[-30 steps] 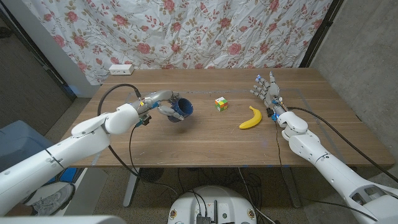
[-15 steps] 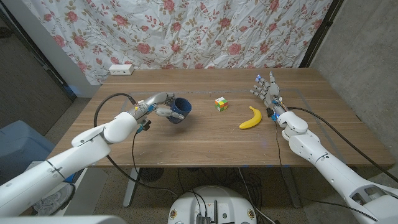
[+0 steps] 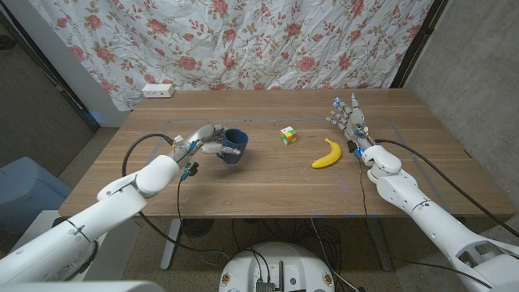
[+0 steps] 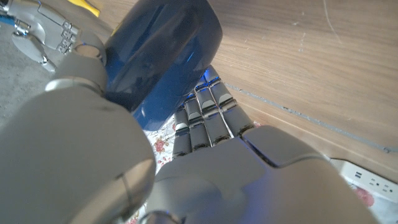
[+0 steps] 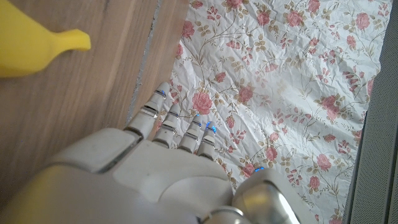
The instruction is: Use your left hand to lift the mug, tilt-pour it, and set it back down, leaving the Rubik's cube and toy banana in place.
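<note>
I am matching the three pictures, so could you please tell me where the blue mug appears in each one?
Head view: blue mug left of centre, held by the left hand.
Left wrist view: fills the upper left, against that hand's fingers.
Right wrist view: not in it.
Shared landmark: the wooden table.

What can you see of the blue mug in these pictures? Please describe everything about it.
The mug is dark blue and glossy, perhaps glazed ceramic, with a dark inside. The left robot hand grips it from the side, fingers wrapped round its wall. It is roughly upright, its mouth facing up. It sits over the left half of the wooden table; whether its base touches the wood cannot be told. No handle can be made out.
</note>
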Action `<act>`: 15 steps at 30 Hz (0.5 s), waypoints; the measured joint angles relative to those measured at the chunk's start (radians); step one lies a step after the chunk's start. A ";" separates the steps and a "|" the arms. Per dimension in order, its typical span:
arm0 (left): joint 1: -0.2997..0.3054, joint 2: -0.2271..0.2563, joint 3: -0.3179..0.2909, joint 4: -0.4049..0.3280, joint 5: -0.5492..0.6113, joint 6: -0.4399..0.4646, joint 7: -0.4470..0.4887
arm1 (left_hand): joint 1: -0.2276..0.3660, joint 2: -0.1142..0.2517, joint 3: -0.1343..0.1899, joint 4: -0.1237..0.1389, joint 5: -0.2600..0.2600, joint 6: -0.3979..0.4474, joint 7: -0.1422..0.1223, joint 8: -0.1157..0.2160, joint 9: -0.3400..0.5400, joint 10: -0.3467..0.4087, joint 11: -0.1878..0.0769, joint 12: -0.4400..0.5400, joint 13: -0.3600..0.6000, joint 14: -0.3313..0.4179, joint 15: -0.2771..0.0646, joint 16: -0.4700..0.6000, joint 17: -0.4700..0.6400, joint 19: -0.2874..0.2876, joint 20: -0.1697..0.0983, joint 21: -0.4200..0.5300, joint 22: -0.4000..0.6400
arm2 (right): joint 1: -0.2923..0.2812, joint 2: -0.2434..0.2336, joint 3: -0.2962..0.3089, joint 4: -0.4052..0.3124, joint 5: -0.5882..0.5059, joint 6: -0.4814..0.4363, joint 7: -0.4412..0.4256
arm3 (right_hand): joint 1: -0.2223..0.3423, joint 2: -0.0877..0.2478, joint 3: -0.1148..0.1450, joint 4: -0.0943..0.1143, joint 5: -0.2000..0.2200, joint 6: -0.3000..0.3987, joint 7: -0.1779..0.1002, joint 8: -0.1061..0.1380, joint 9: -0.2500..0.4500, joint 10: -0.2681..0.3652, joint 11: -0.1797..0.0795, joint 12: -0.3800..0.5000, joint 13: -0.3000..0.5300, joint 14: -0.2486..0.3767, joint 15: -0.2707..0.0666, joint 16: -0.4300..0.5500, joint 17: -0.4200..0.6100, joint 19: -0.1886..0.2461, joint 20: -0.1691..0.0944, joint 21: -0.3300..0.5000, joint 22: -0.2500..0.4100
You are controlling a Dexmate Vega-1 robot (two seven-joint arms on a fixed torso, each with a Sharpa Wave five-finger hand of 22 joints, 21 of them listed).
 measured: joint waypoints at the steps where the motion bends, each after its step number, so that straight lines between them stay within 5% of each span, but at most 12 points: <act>1: 0.000 -0.004 0.002 0.005 -0.005 -0.003 0.001 | 0.000 0.000 0.000 0.000 0.000 0.000 0.000 0.000 -0.001 0.000 0.000 -0.004 0.000 0.000 0.000 0.000 -0.001 -0.005 0.001 -0.002 0.000 | 0.000 0.000 0.000 0.000 0.000 0.000 0.000 | 0.000 0.000 0.000 0.000 0.000 0.000 0.000 0.000 0.000 0.000 0.000 0.000 0.000 0.000 0.000 0.000 0.000 0.000 0.000 0.000 0.000; 15: -0.031 -0.090 0.058 0.105 -0.077 -0.112 0.010 | 0.000 0.000 -0.004 0.004 0.000 -0.006 -0.006 0.000 -0.009 -0.005 -0.005 -0.017 0.000 -0.002 -0.009 -0.023 -0.010 -0.025 0.003 -0.014 -0.006 | 0.000 0.000 0.000 0.000 0.000 0.000 0.000 | 0.000 0.000 0.000 0.000 0.000 0.000 0.000 0.000 0.000 0.000 0.000 0.000 0.000 0.000 0.000 0.000 0.000 0.000 0.000 0.000 0.000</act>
